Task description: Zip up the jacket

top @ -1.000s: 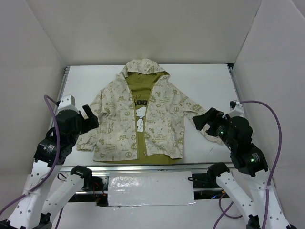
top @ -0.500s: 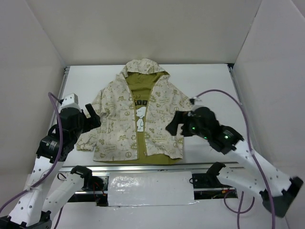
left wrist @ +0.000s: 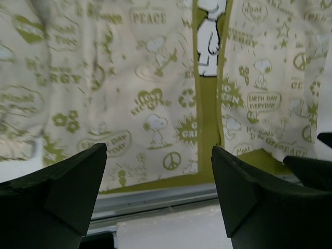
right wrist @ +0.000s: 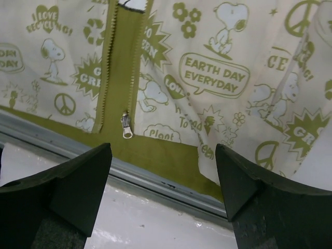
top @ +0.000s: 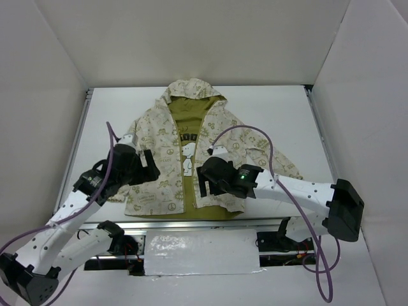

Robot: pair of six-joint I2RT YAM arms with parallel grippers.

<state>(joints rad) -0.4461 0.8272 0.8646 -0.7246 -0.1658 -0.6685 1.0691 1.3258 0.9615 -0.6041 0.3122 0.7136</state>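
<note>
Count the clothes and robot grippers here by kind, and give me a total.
Cream hooded fabric jacket with olive-green doodle prints: 1
Olive T-shirt with white cartoon figure: 1
Black two-finger grippers: 2, the left gripper and the right gripper
Total: 4

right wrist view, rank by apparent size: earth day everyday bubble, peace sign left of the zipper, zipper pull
1. earth day everyday bubble
2. peace sign
3. zipper pull, about as long as the sign but much narrower

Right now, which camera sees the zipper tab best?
The right wrist view: the zipper tab lies close and sharp near the jacket hem. The left wrist shows only the open front; from above it's too small.
</note>
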